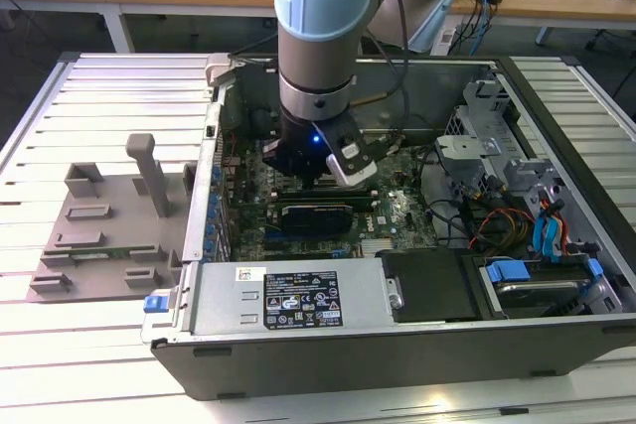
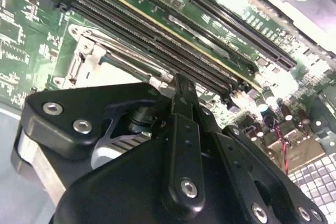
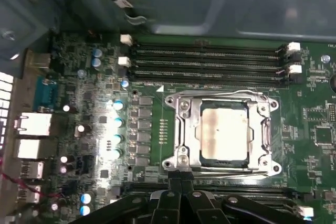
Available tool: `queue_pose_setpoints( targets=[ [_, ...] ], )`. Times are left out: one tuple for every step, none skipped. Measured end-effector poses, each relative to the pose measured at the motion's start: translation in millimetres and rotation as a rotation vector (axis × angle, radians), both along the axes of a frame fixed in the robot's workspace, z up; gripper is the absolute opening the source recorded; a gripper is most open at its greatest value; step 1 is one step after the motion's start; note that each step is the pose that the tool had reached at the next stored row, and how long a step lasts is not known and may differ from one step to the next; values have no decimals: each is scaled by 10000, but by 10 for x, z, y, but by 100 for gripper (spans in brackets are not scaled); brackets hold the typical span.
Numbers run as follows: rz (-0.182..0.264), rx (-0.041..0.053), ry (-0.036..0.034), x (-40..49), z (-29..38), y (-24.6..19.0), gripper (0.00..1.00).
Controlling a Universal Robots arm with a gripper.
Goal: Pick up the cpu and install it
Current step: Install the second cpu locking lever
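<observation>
The cpu point(image 3: 223, 132), a silvery square plate, lies flat inside the shiny metal-framed socket point(image 3: 184, 129) on the green motherboard in the first wrist view. My gripper point(image 3: 180, 176) hovers just off the socket's edge, its black fingers pressed together with nothing between them. In the second wrist view the gripper point(image 2: 178, 85) points at the socket frame point(image 2: 86, 59) beside the memory slots. In the exterior view the gripper point(image 1: 316, 178) reaches down into the open computer case over the middle of the board.
Long memory slots point(image 3: 210, 61) run along both sides of the socket. A grey box with a black-and-white label point(image 1: 288, 295) lines the case's near side. A drive cage point(image 1: 497, 136) and cables point(image 1: 507, 220) fill the exterior view's right. A grey fixture point(image 1: 99, 225) lies at the left.
</observation>
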State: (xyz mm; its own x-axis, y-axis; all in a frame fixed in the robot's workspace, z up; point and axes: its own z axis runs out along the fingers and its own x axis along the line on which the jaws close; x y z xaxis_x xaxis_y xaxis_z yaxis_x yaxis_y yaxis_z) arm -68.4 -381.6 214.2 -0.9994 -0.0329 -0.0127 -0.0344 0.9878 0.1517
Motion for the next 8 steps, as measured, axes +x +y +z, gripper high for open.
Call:
queue_pose_setpoints(
  targets=[
    [0,-121,16,21,1,23,11],
    [-3,-292,37,51,0,61,11],
    [0,-501,64,88,0,114,11],
    [0,-588,74,105,0,144,11],
    [0,-653,83,117,1,171,11],
    [-1,-818,104,154,0,250,11],
    [0,-965,125,186,0,320,11],
    [0,-1112,148,213,0,380,11]
  ],
)
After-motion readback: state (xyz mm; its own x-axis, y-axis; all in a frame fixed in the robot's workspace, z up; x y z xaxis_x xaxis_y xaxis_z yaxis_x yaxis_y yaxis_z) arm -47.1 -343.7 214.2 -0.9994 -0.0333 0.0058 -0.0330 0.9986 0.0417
